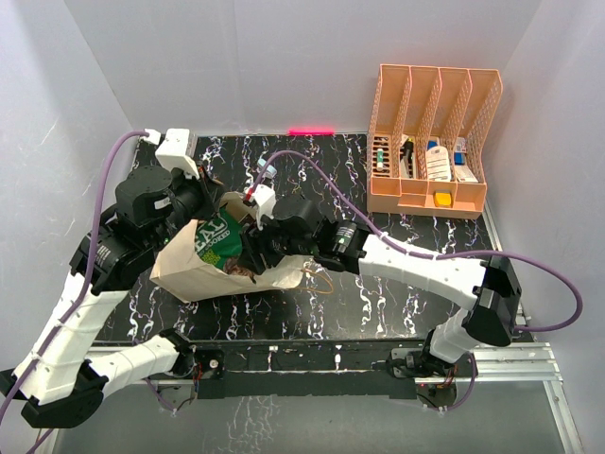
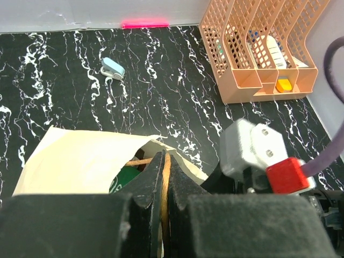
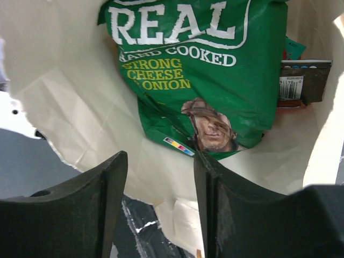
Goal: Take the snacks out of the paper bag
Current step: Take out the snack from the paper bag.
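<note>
Kraft bag [image 1: 189, 274]: laid on its side on the counter [image 1: 378, 293], mouth turned towards the right arm.
Green packet [image 3: 215, 70]: kept inside the bag, a dark packet [image 3: 303, 80] seen beside it.
Left fingers [image 2: 150, 183]: clamped on the bag's handle.
Right fingers [image 3: 80, 204]: parted moderately at the mouth, nothing held.

Top external camera: mounted high behind the arm bases, looking down and forward over the whole worktop [image 1: 378, 303]. Left wrist camera: low and close behind the left claw [image 2: 164, 161], facing across the worktop toward the orange rack [image 2: 242, 80], which the overhead view shares. Right wrist camera: very near, aimed into the paper bag [image 3: 64, 107] at a green packet [image 3: 215, 80], both also visible overhead.
</note>
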Tool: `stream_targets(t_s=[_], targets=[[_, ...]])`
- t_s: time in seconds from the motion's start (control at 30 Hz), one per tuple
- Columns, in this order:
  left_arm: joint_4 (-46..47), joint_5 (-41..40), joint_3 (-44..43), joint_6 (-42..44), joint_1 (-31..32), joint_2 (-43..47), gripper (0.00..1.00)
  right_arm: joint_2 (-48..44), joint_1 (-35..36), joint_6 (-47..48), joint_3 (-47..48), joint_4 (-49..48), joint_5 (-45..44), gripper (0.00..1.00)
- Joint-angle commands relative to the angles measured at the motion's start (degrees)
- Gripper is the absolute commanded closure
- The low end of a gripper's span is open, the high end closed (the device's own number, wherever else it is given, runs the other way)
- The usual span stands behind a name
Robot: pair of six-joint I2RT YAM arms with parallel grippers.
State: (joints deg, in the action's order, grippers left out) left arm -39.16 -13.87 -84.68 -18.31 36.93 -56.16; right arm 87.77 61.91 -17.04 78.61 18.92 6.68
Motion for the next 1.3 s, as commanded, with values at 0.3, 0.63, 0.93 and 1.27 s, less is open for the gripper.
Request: stream_targets(t_s=[0.3,0.63,0.93,1.27], targets=[[-3.8,0.3,-4.1,-5.1,0.3,-0.5,1.0,5.2,0.2,6.1,2.2,-21.2,-5.9,0.46],[-1.9,-0.3,-2.7,-7.2,0.3,0.6,1.0,11.8,0.5,-6.6,1.2,-31.8,-20.5,0.11],[-2.6,0.4,-2.5,-7.4,0.3,1.5,1.0,19.7,0.7,-16.3,8.7,-28.5,-29.4,0.1],[-2.5,0.2,-1.7,-7.9,0.3,2.5,1.0,23.1,1.2,-13.9,11.9,-27.9,-32.3,0.57]])
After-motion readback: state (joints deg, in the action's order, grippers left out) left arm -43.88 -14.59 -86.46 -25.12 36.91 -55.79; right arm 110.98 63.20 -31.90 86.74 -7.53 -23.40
